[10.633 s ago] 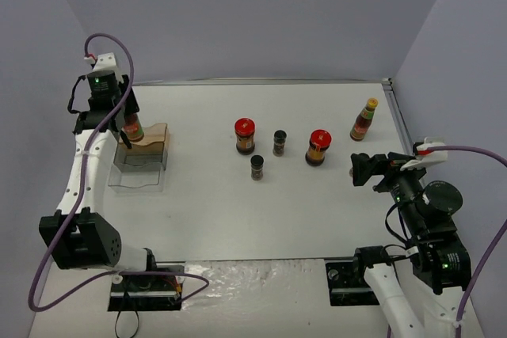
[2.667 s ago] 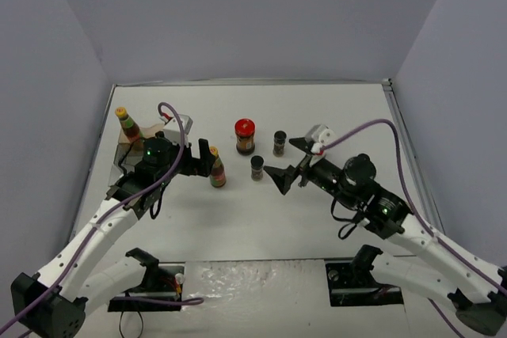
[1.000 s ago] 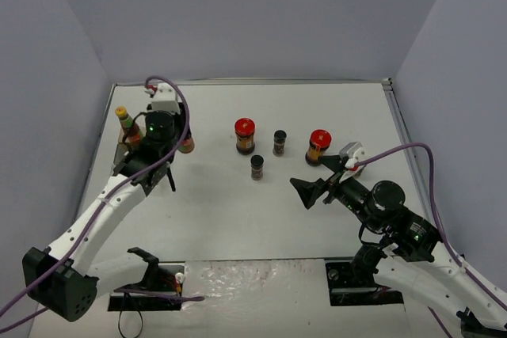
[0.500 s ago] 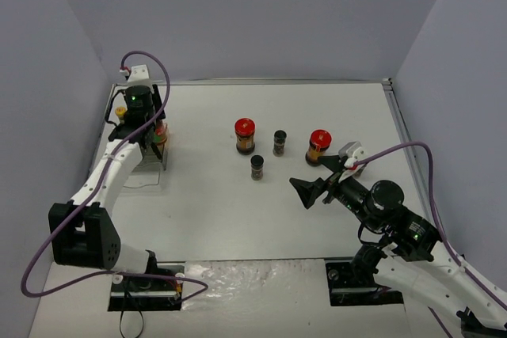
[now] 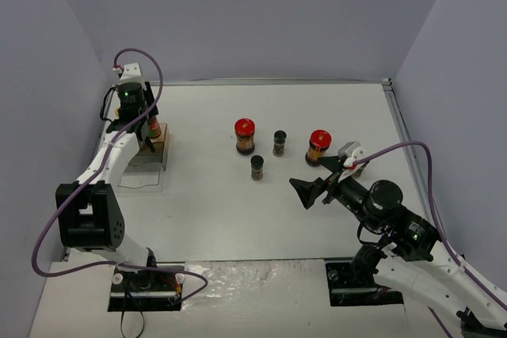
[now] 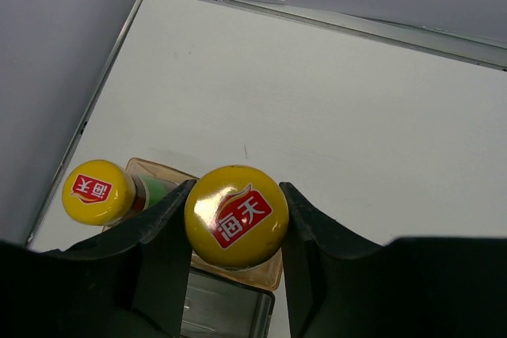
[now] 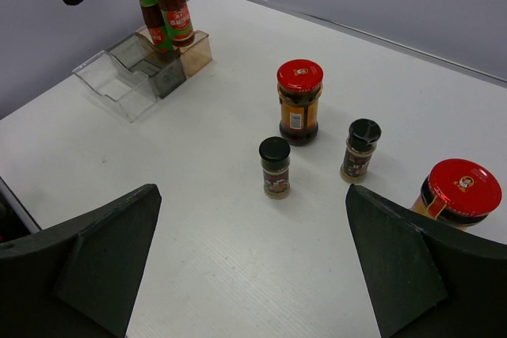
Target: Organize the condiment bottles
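Observation:
My left gripper (image 6: 236, 219) is shut on the yellow cap of a tall dark-red sauce bottle (image 6: 236, 213), which hangs just above the back of the clear rack (image 7: 135, 69). It is right beside the other sauce bottle (image 6: 98, 191). Both show in the right wrist view, the held one (image 7: 176, 9) and its neighbour (image 7: 145, 1). My right gripper (image 7: 253, 275) is open and empty, hovering near the table's middle. Ahead of it stand two red-lidded jars (image 7: 299, 100) (image 7: 458, 191) and two black-capped spice jars (image 7: 275, 166) (image 7: 360, 148). A third spice jar is partly hidden behind my right gripper in the top view.
The rack (image 5: 142, 168) sits at the far left of the table, close to the left wall. The jars form a loose row across the middle (image 5: 245, 135) (image 5: 318, 146). A raised metal edge (image 5: 392, 116) runs along the right and back sides.
My left arm has carried the sauce bottle from the table's left-middle back to the rack, beside the first bottle. My right arm has stayed still over the last second.

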